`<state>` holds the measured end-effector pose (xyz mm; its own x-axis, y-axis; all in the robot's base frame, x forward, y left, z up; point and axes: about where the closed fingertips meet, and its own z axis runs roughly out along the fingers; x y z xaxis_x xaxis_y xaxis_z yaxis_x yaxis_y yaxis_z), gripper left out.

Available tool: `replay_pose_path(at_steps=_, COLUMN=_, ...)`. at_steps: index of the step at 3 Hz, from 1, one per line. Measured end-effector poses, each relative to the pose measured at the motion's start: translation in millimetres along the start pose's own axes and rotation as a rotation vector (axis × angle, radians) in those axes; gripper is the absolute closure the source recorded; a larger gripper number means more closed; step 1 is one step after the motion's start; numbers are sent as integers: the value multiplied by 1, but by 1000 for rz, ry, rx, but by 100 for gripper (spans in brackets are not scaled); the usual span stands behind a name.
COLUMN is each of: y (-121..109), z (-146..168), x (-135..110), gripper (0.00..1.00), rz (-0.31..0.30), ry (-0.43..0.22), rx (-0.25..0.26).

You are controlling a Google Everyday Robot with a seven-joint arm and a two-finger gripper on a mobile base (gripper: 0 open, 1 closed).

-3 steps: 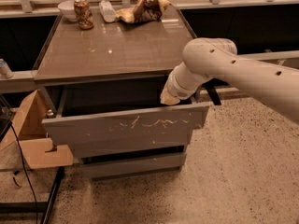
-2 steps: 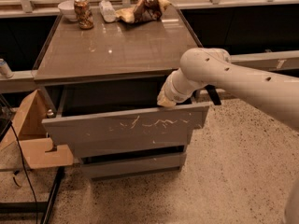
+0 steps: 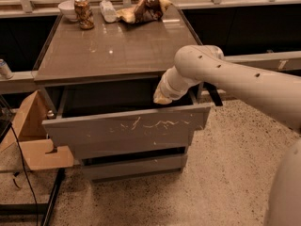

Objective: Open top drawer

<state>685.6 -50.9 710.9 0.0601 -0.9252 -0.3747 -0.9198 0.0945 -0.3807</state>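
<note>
The top drawer (image 3: pixel 127 128) is a wide grey-brown front with white squiggly scratches. It stands pulled out from the cabinet, and its dark inside shows behind the front. My white arm reaches in from the right. The gripper (image 3: pixel 161 98) hangs just inside the drawer, behind the top edge of the front, right of centre. The gripper's tips show below the wrist.
A shallower grey drawer front (image 3: pixel 134 166) sits below. The cabinet top (image 3: pixel 113 51) carries a can (image 3: pixel 83 13), a white bowl (image 3: pixel 68 8), a plastic bottle (image 3: pixel 107 11) and a crumpled bag (image 3: pixel 146 8) at its far edge. A cardboard box (image 3: pixel 33 135) stands at the left.
The arm and gripper have shifted a little to the left along the drawer's top edge. The drawer front stands about where it was.
</note>
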Motion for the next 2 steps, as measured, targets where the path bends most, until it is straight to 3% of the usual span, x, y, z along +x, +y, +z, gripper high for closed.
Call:
replay_pose_path(at_steps=1, y=-3, z=7, x=-6, gripper=100, rz=-15, ry=1, rx=-11)
replay_pose_path(at_steps=2, y=7, z=20, x=-2, gripper=100, rz=-20, ry=14, rx=-55)
